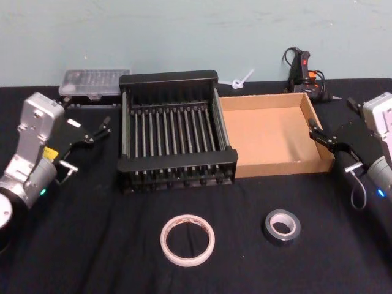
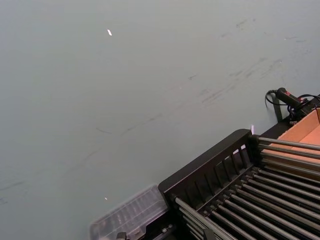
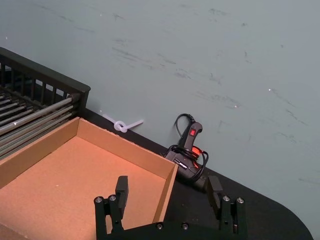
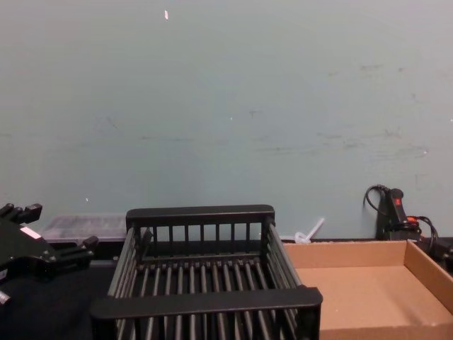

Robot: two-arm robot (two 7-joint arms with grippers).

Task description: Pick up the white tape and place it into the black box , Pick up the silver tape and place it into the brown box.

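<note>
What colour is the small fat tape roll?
Dull silver-grey, with a pale core; the silver tape shows best in the head view.

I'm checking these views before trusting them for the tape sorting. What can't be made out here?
- Clear lidded container: contents blurred under its lid in the head view; black box cuts it off in the left wrist view.
- Black box floor: front rim hides part in the chest view.
- Brown box: cut off by the chest view's right edge.
- White tape core print: too small to read.
</note>
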